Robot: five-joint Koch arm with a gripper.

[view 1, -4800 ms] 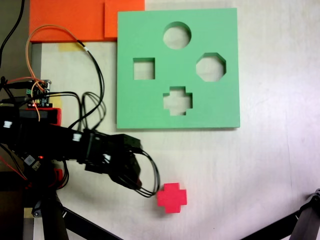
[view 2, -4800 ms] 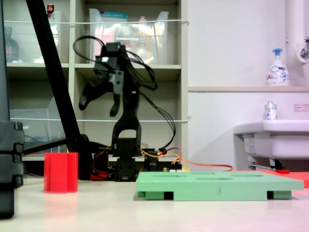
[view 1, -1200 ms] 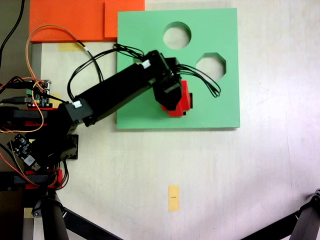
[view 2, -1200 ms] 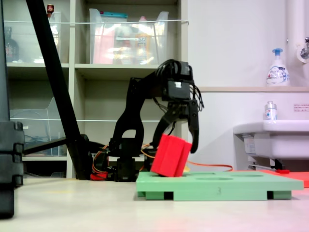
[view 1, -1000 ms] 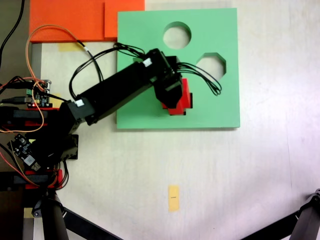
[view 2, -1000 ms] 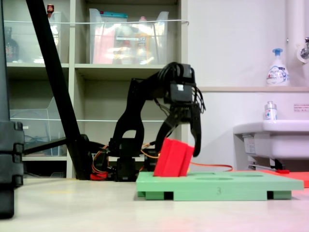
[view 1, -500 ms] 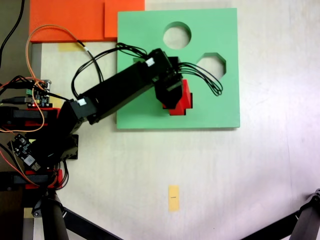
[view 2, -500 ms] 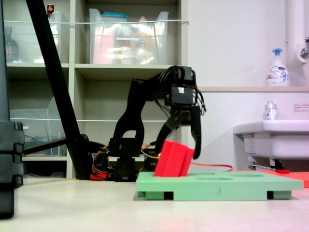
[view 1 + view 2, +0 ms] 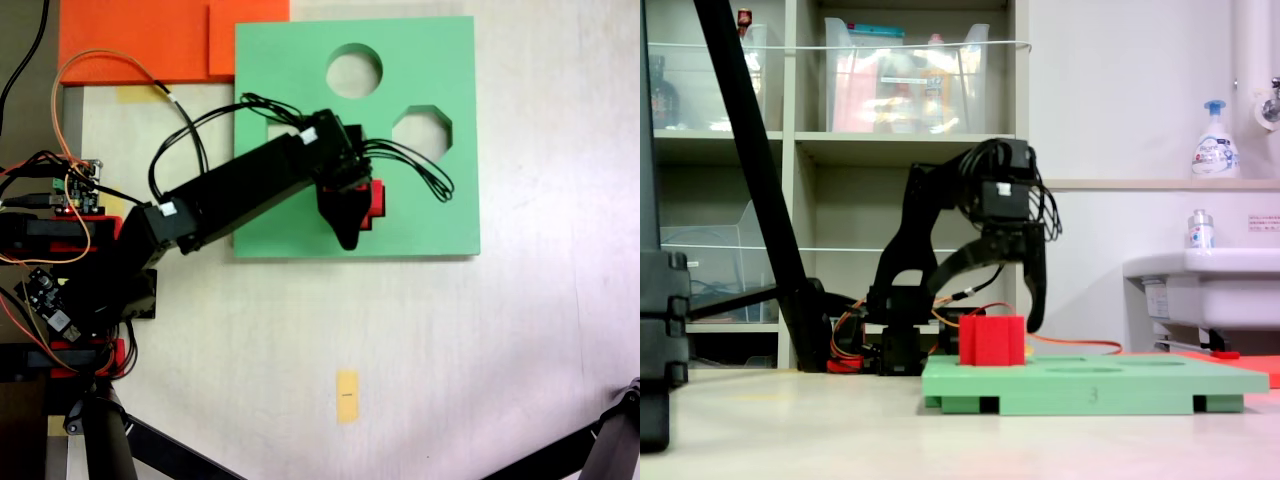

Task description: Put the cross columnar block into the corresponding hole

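Note:
The red cross block (image 9: 992, 340) stands upright in the green board (image 9: 1090, 384), its top half sticking up above the surface. In the first exterior view only part of the red cross block (image 9: 374, 199) shows beside the arm, at the spot of the plus-shaped cutout, which the block and gripper cover. My gripper (image 9: 983, 305) hangs just above the block, open, its two fingers spread to either side and clear of it. From above, the gripper (image 9: 352, 212) sits over the green board (image 9: 440, 220), near its lower edge.
The board also has a round cutout (image 9: 354, 70) and an octagonal cutout (image 9: 421, 133); the arm covers most of the square one. An orange foam sheet (image 9: 150, 40) lies at the upper left. A yellow tape mark (image 9: 346, 396) is on the table below. Wires and electronics (image 9: 80, 185) sit at the left.
The block was tilted in the shut gripper over the board. Now it stands upright and lower in the board, and the gripper has opened and let go of it.

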